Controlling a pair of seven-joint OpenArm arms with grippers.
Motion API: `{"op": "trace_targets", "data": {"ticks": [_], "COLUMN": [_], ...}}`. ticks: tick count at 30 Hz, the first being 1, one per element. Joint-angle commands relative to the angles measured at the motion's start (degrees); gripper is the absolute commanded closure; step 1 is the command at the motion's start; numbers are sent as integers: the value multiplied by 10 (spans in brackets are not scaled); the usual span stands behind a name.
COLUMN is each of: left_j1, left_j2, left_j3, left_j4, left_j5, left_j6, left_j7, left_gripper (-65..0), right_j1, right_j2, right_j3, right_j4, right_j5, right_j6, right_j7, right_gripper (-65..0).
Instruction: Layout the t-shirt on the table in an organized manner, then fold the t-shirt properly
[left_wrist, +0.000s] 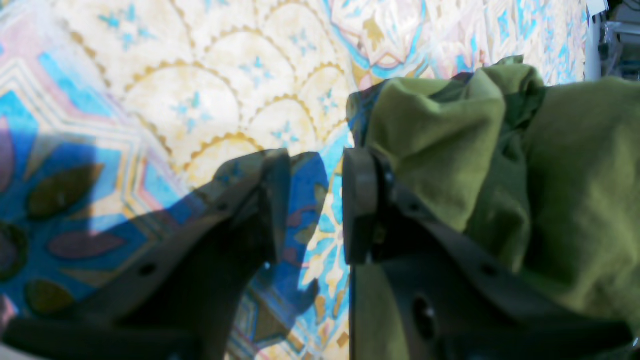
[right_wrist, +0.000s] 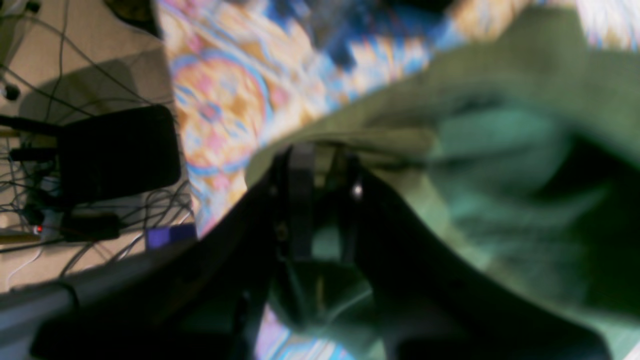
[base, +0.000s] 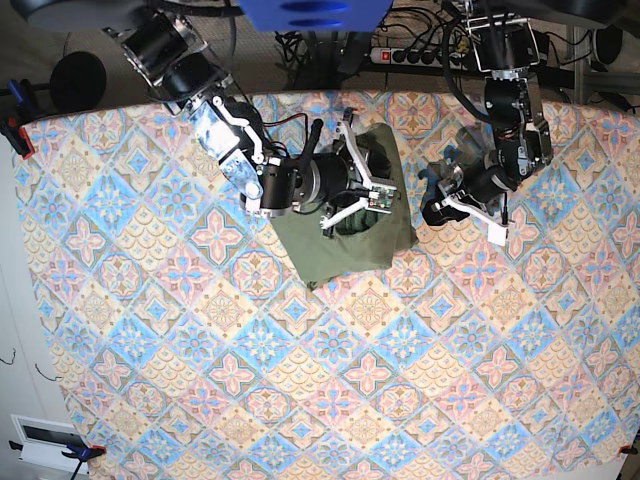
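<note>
desk (base: 200, 400) with bright tile cloth | t-shirt (base: 350, 225) soft, light, floppy; grab edges | right end effector (right_wrist: 320, 165) pinching t-shirt | left end effector (left_wrist: 315, 205) open, empty, t-shirt just beside

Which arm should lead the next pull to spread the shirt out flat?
Right. The right gripper is already pinching a fold of the t-shirt. The left gripper sits open beside the cloth, over bare table, holding nothing, so it would first need to take a grip.

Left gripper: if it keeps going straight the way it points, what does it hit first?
Probably just the table. The left gripper is open with patterned cloth between its jaws; the t-shirt sits beside one jaw, not clearly in line.
</note>
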Motion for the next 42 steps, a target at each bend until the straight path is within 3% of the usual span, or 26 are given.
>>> {"op": "trace_targets", "data": {"ticks": [1,5,11,22,27,34,38,42], "left_j1": [-2,0,0,-2,-3,-3,-3,-2], "left_j2": [-6,-6,-6,-6,-6,-6,-6,-6], "left_j3": [-1,-1,-1,-1,-1,-1,-2,-45], "left_j4": [6,7,7,7,7,7,7,7], "left_j5": [9,9,9,9,9,9,8,0], "left_j6": [5,5,4,4,4,4,4,4], "left_j7": [6,6,6,6,6,6,5,7], "left_gripper": [-168,-168,-168,-168,-168,-168,-168,-168], "right_j1": [10,9,8,-24,-25,-23,-1,35], "right_j2": [1,4,46,48,45,-9,-15,-47], "right_j3": [13,104,185,179,98,64,64,63], "right_j4": [14,35,6,-69,-69,-57,-9,-28], "right_j5": [4,4,3,4,5,4,5,5], "right_j6": [1,1,1,1,1,1,1,1], "right_j7": [9,10,10,7,10,10,10,10], "right_gripper": [-79,-77,-77,-78,-78,-78,-79,-79]}}
